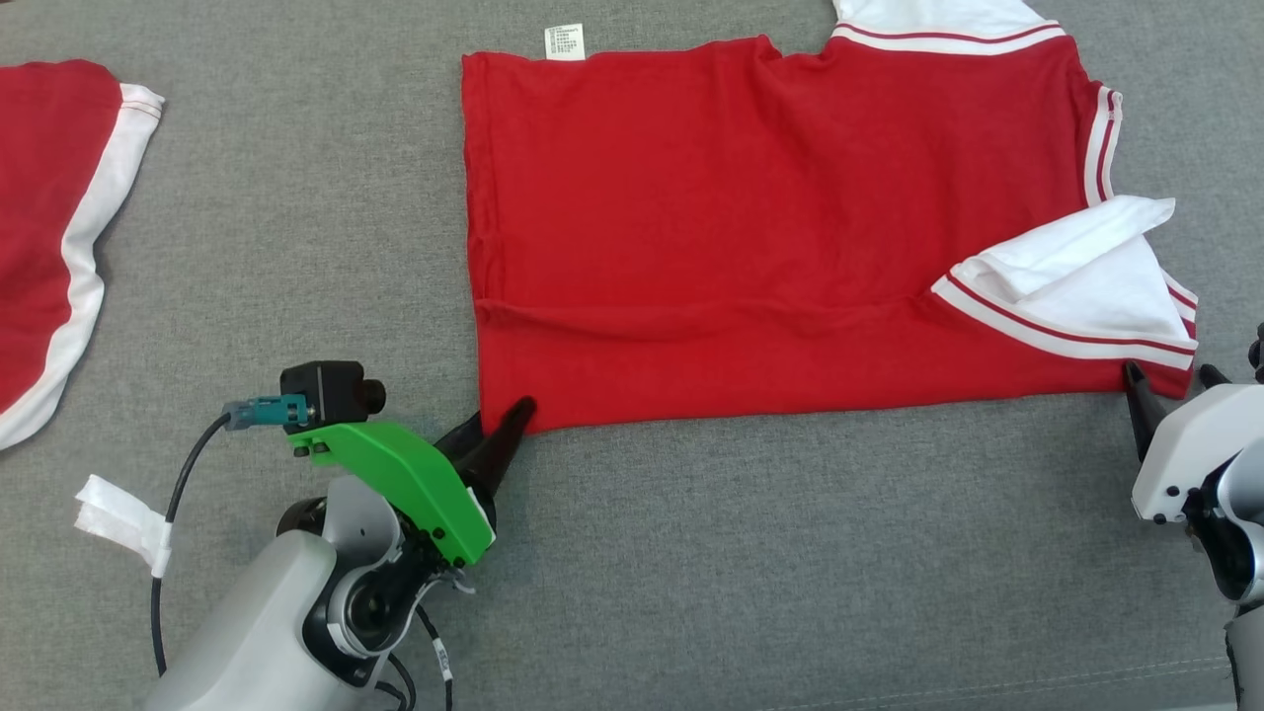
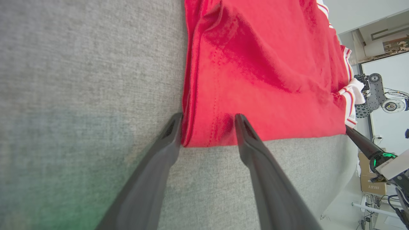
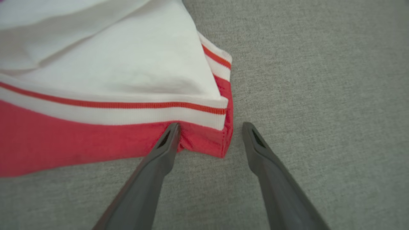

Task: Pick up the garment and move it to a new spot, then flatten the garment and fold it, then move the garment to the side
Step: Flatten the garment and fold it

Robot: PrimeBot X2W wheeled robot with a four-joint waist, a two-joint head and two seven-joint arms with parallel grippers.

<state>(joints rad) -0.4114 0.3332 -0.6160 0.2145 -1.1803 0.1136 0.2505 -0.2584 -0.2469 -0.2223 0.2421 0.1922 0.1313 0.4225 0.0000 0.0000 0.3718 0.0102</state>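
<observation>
The garment (image 1: 770,227) is red with white striped trims and lies folded flat on the grey cloth surface. My left gripper (image 1: 502,415) is open at its near left corner. In the left wrist view the gripper (image 2: 208,118) straddles that corner of the garment (image 2: 262,64), one finger beside the edge and one resting on the fabric. My right gripper (image 1: 1169,373) stands open at the near right corner, below a turned-up white flap (image 1: 1076,267). In the right wrist view the gripper (image 3: 211,125) has the red hem corner of the garment (image 3: 64,140) between its fingers.
A second red piece with white trim (image 1: 49,227) lies at the far left. A white label (image 1: 565,41) sticks out at the garment's far edge. Grey surface (image 1: 790,553) stretches in front of the garment. Other equipment (image 2: 377,99) stands beyond the table.
</observation>
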